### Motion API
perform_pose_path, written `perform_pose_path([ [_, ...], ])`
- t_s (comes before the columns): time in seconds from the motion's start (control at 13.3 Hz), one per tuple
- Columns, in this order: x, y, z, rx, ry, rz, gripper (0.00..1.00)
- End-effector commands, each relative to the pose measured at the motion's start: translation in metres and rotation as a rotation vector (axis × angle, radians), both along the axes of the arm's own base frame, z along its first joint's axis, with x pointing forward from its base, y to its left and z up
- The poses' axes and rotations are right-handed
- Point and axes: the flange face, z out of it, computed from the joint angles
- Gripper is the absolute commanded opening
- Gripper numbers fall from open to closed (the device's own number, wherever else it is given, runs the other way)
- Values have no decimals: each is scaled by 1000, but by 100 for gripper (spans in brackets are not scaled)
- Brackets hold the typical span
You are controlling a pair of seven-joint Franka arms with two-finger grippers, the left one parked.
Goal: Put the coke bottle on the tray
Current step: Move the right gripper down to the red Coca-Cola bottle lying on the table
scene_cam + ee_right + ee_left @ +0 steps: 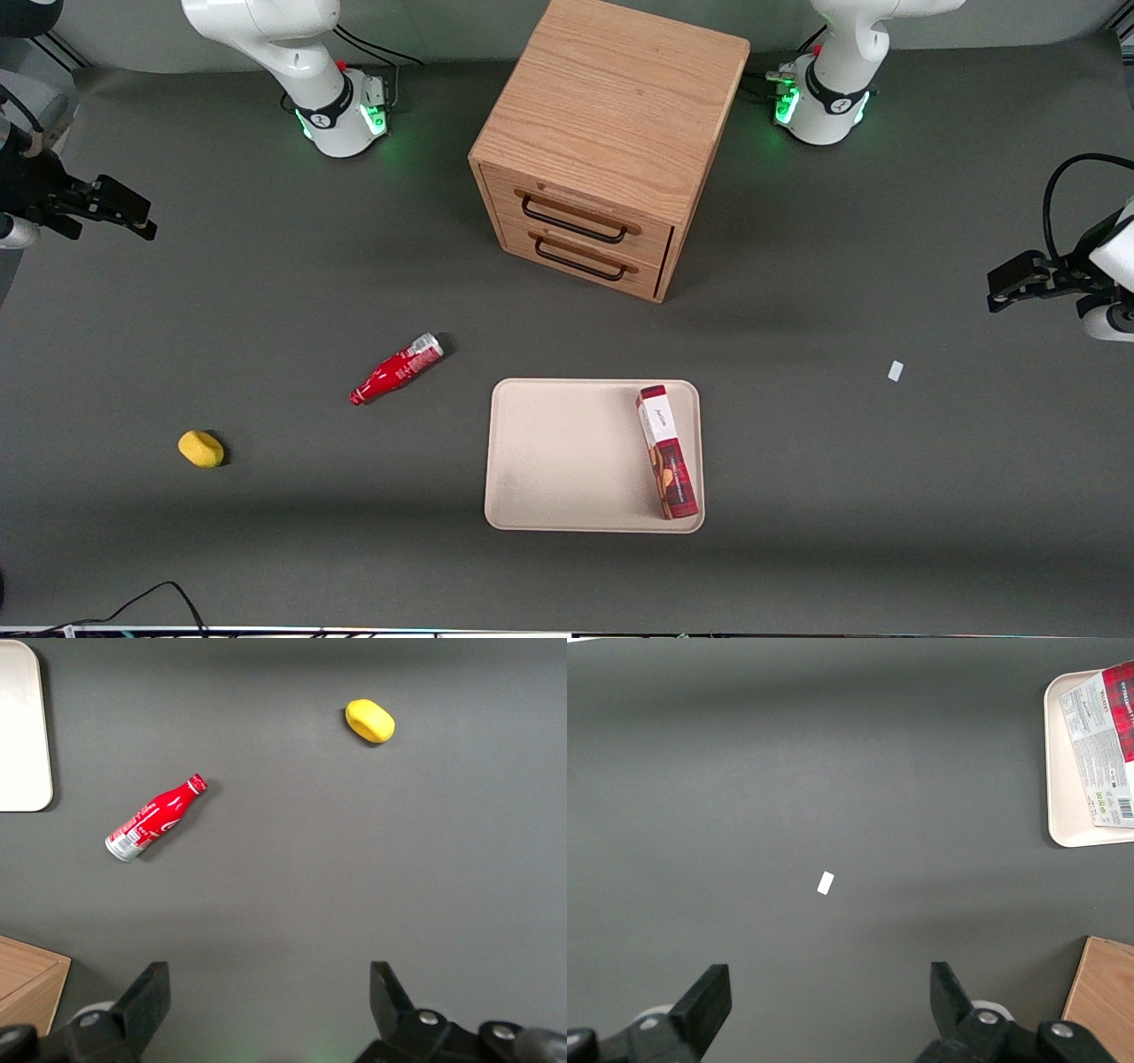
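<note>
One coke bottle [396, 369] [151, 820] lies on its side on the table, beside the tray [558, 461] [19, 744] and apart from it. The gripper [133, 213] [270, 1001] hangs well away toward the working arm's end, fingers [146, 997] spread wide and empty. A red-and-white box [667, 452] lies on the tray.

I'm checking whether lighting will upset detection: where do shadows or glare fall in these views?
Front view: the wooden drawer cabinet casts a soft shadow toward the parked arm's end; the coke bottle and yellow object carry only thin shadows. Right wrist view: the open gripper hangs high; the tray looks washed out.
</note>
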Motion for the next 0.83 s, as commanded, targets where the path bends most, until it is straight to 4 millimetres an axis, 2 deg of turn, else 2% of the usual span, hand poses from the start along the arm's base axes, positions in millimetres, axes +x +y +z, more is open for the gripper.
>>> perform_pose_path([
  [0.0,5,4,4,1,7,17,100],
  [0.23,10,12,-4,0,21,3,100],
  [0.3,18,18,-15,0,33,8,100],
  [0.38,26,36,-26,10,32,6,100],
  [0.53,48,65,-58,72,35,-205,100],
  [0.68,64,112,-95,77,59,-377,100],
  [0.75,70,129,-114,72,73,-478,100],
])
